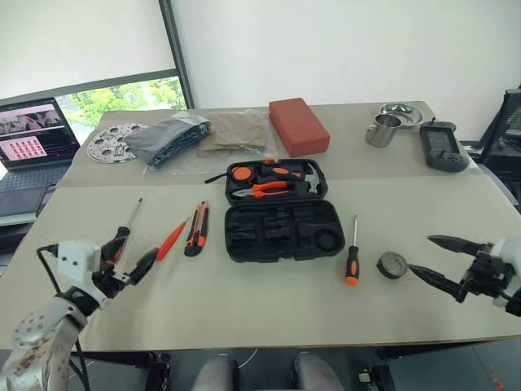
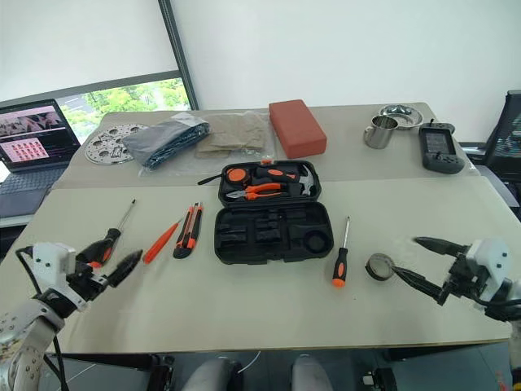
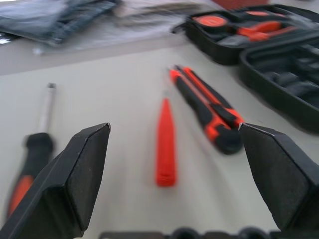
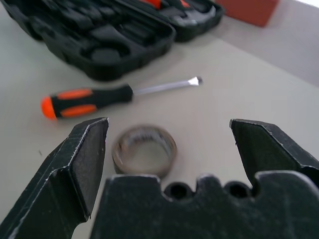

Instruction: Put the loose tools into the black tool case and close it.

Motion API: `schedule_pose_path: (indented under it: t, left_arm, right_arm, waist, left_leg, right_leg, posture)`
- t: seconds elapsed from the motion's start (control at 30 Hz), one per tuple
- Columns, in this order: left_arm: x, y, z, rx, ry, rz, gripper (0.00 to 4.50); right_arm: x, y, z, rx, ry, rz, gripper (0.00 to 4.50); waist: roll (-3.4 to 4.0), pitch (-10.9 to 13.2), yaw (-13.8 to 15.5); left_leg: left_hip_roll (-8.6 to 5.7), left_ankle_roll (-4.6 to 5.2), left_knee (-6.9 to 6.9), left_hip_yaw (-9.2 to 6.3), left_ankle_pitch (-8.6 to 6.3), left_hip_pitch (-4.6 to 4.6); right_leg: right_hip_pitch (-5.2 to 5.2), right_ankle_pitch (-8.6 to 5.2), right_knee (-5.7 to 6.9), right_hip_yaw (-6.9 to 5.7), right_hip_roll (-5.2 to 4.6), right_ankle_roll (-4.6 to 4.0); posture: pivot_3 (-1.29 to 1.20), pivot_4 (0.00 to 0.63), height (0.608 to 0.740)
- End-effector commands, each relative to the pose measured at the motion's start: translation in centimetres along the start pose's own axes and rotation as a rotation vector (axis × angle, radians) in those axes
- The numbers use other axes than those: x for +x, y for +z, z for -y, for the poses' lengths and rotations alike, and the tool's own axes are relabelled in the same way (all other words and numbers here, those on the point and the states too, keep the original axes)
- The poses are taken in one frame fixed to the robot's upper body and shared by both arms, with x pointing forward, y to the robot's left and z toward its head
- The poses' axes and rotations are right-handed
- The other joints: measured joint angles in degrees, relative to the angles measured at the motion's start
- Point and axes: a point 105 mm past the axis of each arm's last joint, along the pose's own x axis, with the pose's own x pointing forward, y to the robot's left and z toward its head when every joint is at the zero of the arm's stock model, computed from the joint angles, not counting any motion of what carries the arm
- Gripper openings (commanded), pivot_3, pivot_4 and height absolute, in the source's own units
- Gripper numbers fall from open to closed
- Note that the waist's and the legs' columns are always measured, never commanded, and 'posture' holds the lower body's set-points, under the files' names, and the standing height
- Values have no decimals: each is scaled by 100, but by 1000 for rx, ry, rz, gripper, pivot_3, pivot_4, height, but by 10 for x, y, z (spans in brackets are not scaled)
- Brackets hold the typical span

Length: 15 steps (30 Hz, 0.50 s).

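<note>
Right claw (image 2: pixel 423 261) open, grey roll (image 2: pixel 378 265) just beside its fingertips, left claw (image 2: pixel 110 259) open

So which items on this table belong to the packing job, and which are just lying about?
Job items:
- open case
- left screwdriver
- right screwdriver
- orange tool
- knife
- grey roll

Lying about:
- mug
- steel bowl
- red block
- handheld device
- bagged cloth
- perforated disc
- laptop
</note>
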Motion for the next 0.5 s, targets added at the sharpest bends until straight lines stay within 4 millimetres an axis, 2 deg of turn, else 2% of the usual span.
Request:
schedule_pose_path:
  t: [0.03,0.1,0.23,0.5]
  left_arm:
    - [1,2,-26,6,131,-21,4431]
    - [3,-2,-37,7,182,-55,4431]
    - [8,-15,-41,17,188,-141,4431]
    - [17,-30,-40,14,181,-254,4431]
  right_arm:
    - [30,36,-14,-45,135,119,4500]
    - [39,49,-19,-52,173,159,4500]
    - [51,64,-25,-54,218,208,4500]
    - [53,63,-27,-52,229,210,4500]
  waist:
    - [2,-1,6]
    - [2,-1,21]
    - [6,-7,46]
    - [1,-10,47]
  left_leg:
    - [-1,0,0,-5,0,4]
    - [-4,0,0,-16,0,10]
    - [-4,0,0,-36,0,10]
    - [-4,0,-5,-53,0,9]
  right_leg:
    - [-1,0,1,-2,0,0]
    - [-3,10,2,-3,-3,-10]
    - [-13,23,-1,-14,-3,-28]
    - [-12,26,-3,-23,-10,-33]
  posture:
    - [0,150,707]
    - [0,150,707]
    - [0,150,707]
    - [0,150,707]
